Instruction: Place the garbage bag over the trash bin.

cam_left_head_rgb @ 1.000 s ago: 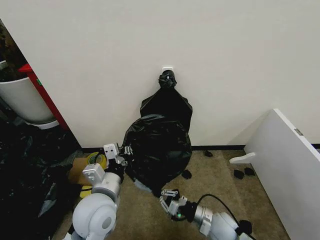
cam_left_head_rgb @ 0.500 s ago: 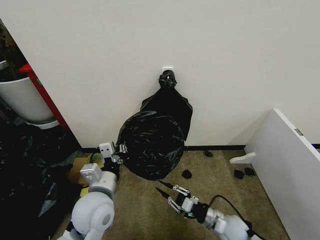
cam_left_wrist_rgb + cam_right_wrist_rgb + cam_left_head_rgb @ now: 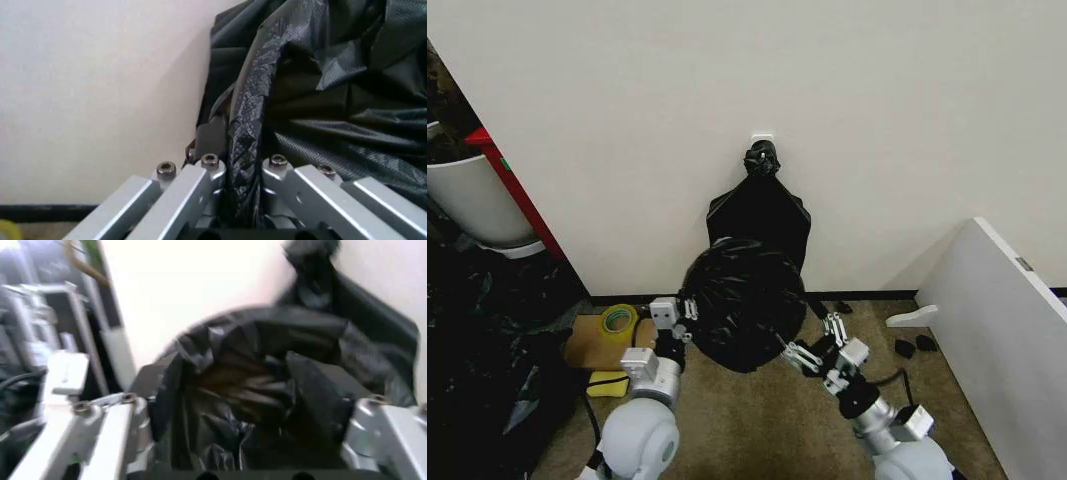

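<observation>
The garbage bag hangs as a round, wrinkly black bulge low against the wall. My left gripper is at its left edge; in the left wrist view this gripper is shut on a fold of the garbage bag. My right gripper sits at the bag's lower right side. In the right wrist view it stands open, fingers wide apart, with the garbage bag bulging between them. The trash bin is hidden.
A flat black bag bundle with a knot hangs on the wall behind. Left: a yellow tape roll on cardboard, a heap of black plastic, a large white tub. A white board leans at right, near small black bits.
My right gripper has risen from the floor in front to the bag's right side. The left gripper has shifted right with the bag's edge, and the bag now bulges rounder.
</observation>
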Robot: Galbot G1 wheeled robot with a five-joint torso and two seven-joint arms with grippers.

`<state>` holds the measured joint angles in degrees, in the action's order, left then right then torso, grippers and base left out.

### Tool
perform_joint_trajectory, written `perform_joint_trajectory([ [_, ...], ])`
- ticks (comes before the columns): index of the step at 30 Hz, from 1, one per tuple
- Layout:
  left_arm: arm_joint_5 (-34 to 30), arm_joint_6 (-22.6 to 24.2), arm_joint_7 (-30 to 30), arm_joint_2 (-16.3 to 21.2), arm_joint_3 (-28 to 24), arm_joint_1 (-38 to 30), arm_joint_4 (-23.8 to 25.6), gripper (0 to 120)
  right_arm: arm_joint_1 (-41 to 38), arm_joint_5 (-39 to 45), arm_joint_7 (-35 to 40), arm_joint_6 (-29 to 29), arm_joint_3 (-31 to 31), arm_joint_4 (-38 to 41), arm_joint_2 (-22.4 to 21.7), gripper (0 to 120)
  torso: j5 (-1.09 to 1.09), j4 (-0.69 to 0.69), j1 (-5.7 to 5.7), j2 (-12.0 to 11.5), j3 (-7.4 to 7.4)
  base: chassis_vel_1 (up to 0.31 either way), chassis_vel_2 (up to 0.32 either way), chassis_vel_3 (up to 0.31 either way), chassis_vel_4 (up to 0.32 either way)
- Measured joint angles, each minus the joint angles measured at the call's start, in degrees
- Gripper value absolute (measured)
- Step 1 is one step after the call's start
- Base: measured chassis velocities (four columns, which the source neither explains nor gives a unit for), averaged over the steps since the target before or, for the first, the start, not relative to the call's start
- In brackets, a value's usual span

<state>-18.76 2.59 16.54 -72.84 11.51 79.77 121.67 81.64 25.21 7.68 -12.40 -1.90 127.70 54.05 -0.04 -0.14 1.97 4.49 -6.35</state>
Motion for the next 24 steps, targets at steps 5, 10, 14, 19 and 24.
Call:
perform_joint_trajectory([
  [5, 1.66, -2.31, -1.05, -0.29, -1.04, -0.27, -1.89, 3, -2.0, 0.19, 14.45, 13.5, 3.37, 3.68, 0.45, 40, -0.02, -0.01, 0.0, 0.0, 0.0, 0.0, 0.0, 0.0, 0.0],
  [10, 4.63, -3.96, -2.74, -0.18, -1.57, 0.37, -3.03, 3, -5.16, -1.78, 20.91, 21.86, 4.89, 2.02, 1.36, 20, 0.0, 0.0, 0.0, 0.0, 0.0, 0.0, 0.0, 0.0, 0.0],
  [14, 5.74, -4.71, -3.78, -0.01, -2.23, 0.56, -3.2, 3, -7.59, -1.24, 21.92, 24.2, 5.78, -0.42, 1.42, 7, 0.01, 0.0, 0.0, 0.0, 0.0, 0.0, 0.0, 0.0, 0.0],
  [19, 8.93, -6.43, -5.84, 0.18, -4.95, 0.54, -4.75, 3, -11.29, 2.74, 21.85, 26.47, 7.5, -1.74, 1.85, 0, 0.0, -0.01, 0.0, 0.0, 0.0, 0.0, 0.0, 0.0, 0.0],
  [24, 10.73, -7.89, -7.49, 0.31, -7.08, 0.53, -5.88, 3, -14.69, 6.84, 21.79, 28.14, 8.04, -3.73, 1.92, 0, 0.0, -0.01, 0.0, 0.0, -0.01, 0.0, 0.0, 0.0, 0.0],
])
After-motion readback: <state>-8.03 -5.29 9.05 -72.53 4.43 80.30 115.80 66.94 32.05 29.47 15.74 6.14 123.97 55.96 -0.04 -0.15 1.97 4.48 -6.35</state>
